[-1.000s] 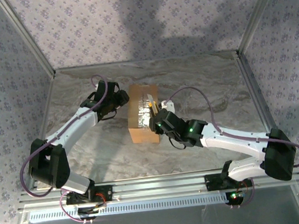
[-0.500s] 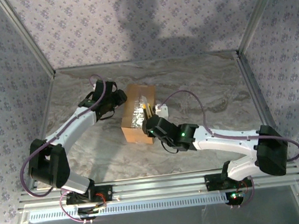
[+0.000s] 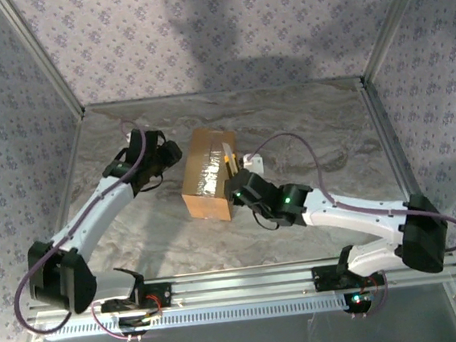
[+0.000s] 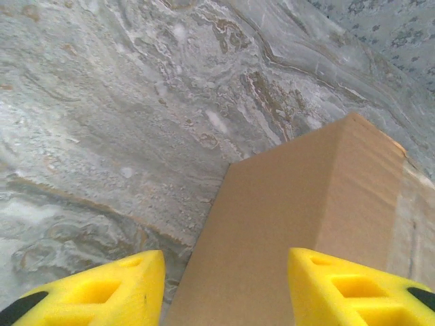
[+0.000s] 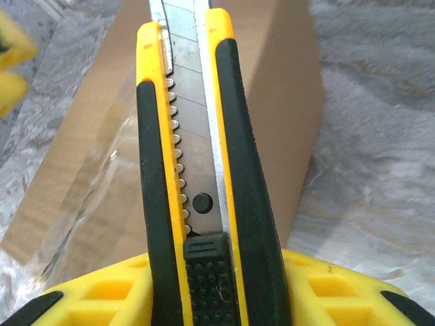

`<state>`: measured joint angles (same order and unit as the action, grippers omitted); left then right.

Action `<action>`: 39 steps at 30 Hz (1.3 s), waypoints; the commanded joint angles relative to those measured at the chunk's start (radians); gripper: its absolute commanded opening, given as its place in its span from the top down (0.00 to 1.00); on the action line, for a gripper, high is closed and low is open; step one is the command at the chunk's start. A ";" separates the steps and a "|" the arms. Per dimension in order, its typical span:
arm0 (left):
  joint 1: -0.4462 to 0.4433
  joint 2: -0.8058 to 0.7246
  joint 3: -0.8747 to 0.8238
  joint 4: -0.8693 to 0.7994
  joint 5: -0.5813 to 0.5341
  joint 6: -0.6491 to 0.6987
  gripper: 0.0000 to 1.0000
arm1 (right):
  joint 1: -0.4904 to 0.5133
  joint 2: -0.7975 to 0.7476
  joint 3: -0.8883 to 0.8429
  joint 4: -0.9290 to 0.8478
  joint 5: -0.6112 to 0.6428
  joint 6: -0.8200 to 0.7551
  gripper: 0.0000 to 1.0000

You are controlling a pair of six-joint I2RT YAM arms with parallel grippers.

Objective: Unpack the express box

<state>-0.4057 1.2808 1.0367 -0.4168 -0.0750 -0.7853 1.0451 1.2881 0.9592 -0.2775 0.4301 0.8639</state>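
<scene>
We see the express box (image 3: 206, 177) lying near the middle of the marbled table (image 3: 321, 130), its long axis running away from the arm bases and slightly askew, flaps closed, with a strip of shiny clear tape (image 3: 210, 171) running along the top seam. The left gripper (image 3: 170, 154) sits just beside the box's left side. In its wrist view the left gripper (image 4: 224, 272) has its yellow fingers (image 4: 102, 292) spread apart, and the plain brown side of the box (image 4: 292, 204) rises ahead between them. From this angle we cannot tell whether either finger actually touches the cardboard. The right gripper (image 3: 234, 180) reaches in from the right and hangs over the near right part of the box top. It is clamped on a yellow-and-black utility knife (image 3: 228, 159), which points away from the bases along the box's length. In the right wrist view, the right gripper (image 5: 214, 288) pinches the knife's handle (image 5: 231, 156) between its two yellow fingers (image 5: 340, 288). The metal blade (image 5: 187, 75) is extended and runs forward above the box top (image 5: 272, 68), just right of the glossy tape (image 5: 109, 176). The box stands flat on the table, with bare marble all around it.
</scene>
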 commanded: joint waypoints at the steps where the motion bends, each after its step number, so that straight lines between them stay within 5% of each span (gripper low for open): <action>1: 0.003 -0.088 -0.044 -0.080 -0.010 0.011 0.49 | -0.098 -0.054 -0.017 -0.026 -0.085 -0.088 1.00; 10: -0.040 -0.316 -0.166 -0.203 0.005 -0.028 0.48 | -0.497 0.029 0.047 0.094 -0.403 -0.352 1.00; 17: -0.148 -0.396 -0.294 -0.193 -0.050 -0.147 0.48 | -0.656 0.289 0.258 0.172 -0.560 -0.477 1.00; 28: -0.318 -0.386 -0.394 -0.117 -0.109 -0.301 0.49 | -0.684 0.643 0.653 0.129 -0.672 -0.569 1.00; 39: -0.341 -0.326 -0.376 -0.061 -0.122 -0.305 0.49 | -0.611 0.743 0.741 0.099 -0.659 -0.591 1.00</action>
<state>-0.7418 0.9455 0.6334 -0.5121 -0.1734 -1.0760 0.4183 2.0235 1.6608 -0.1570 -0.2081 0.2974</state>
